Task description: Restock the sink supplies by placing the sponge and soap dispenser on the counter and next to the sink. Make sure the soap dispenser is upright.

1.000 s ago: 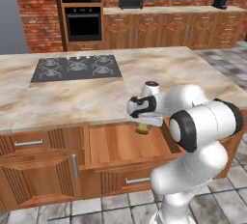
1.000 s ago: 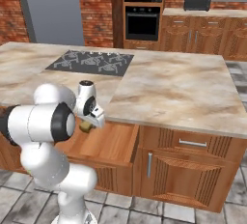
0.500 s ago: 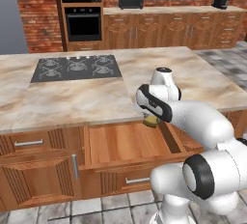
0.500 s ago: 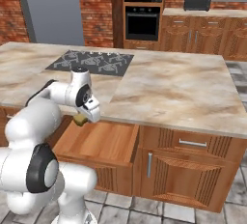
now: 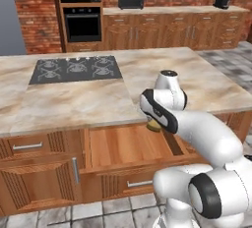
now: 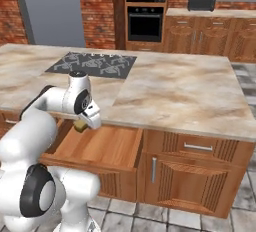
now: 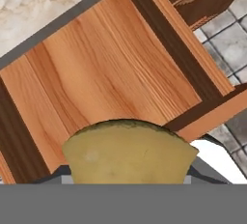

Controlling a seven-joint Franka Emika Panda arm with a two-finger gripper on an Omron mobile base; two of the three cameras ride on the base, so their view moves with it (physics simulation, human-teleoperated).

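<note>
One sponge in hand (gripped), above open drawer

Red brick walls fill the upper frame, around a black built-in oven. Wooden cabinets line the upper right. Grey floor tiles cover the bottom.

My arm is glossy white, built of fat rounded tube segments that swell at each joint. I see dark grey to black discs capping the joints, each ringed by a thin dark seam, and a black band running along the segment nearest the hand.
</note>
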